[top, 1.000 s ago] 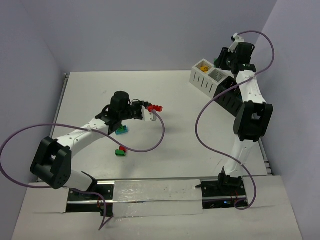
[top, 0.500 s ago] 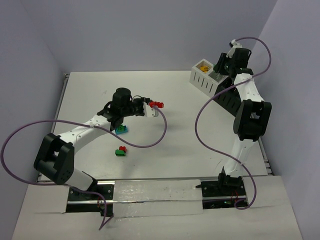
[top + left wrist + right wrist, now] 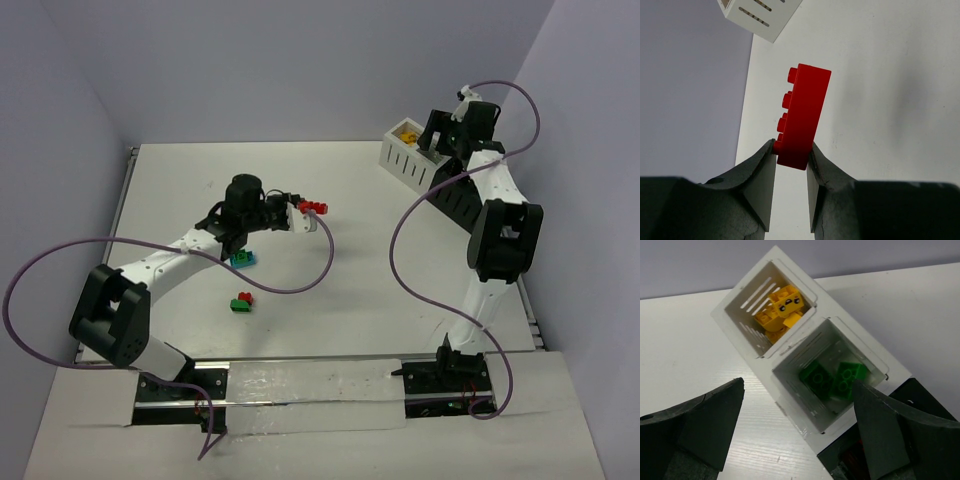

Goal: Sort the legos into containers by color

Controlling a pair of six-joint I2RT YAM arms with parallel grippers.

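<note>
Sorting under way: the jaws of the left arm (image 3: 165, 262) pinch a red brick (image 3: 802, 117) by its lower end, most of the brick standing out beyond the tips and lifted clear of the tabletop (image 3: 360, 290)

A teal brick (image 3: 243, 260) lies on the tabletop just to the near side of those jaws, and a small green-and-red pair (image 3: 241, 302) sits further back toward the arm bases

Across the tabletop, the jaws of the right arm (image 3: 495, 215) are spread wide and hold nothing. They hang over the row of containers, with the white bin (image 3: 790, 382) of green bricks (image 3: 835, 377) directly between and beneath them. A second white bin (image 3: 740, 307) of yellow bricks (image 3: 779, 310) sits just beyond, and the corner of a black bin (image 3: 920, 400) shows on their right side. What that black bin holds cannot be made out

The step in hand appears to be delivery of the red brick, with green and yellow already partly sorted. The next move likely calls for the left arm to carry it across to the row, still in its jaws, and to part them only over a bin that holds neither yellow nor green. The empty right jaws are then free for the teal brick; the two-colour pair probably needs pulling apart first
</note>
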